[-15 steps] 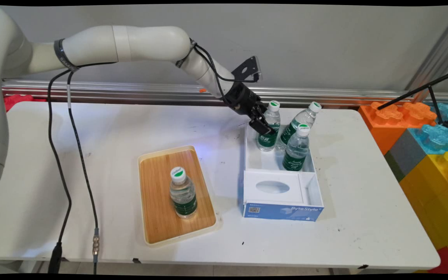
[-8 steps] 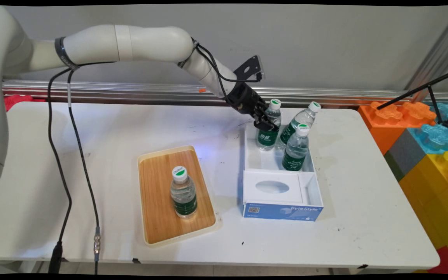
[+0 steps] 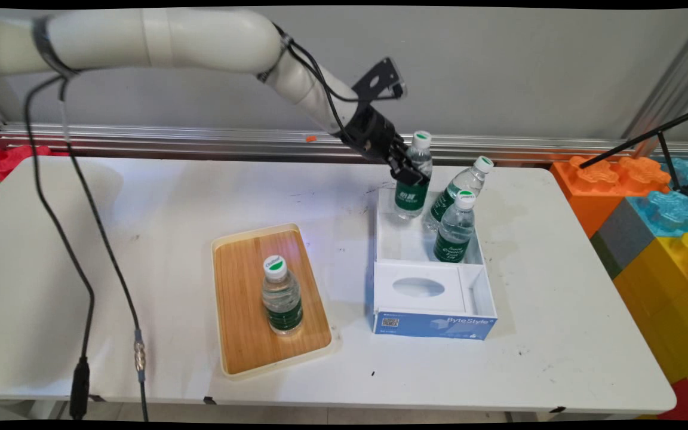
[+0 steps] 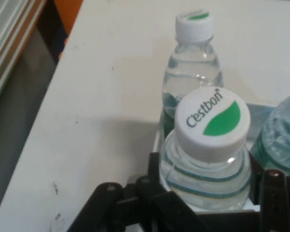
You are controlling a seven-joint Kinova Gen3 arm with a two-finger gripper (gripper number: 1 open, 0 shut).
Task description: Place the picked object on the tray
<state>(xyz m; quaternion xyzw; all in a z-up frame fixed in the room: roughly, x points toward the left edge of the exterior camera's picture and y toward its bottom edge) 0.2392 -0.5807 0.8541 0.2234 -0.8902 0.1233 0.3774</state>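
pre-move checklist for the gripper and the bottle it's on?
1. Jaws shut on the held bottle, gripper around its shoulder below the cap: ok.
2. Held bottle's base above the box floor: ok; clear of its walls: cannot tell.
3. Gap to the leaning bottle and the front bottle: apart in main view: ok.
4. Tray has bare wood beside the tray bottle: ok.
5. Grip firmness: cannot tell.
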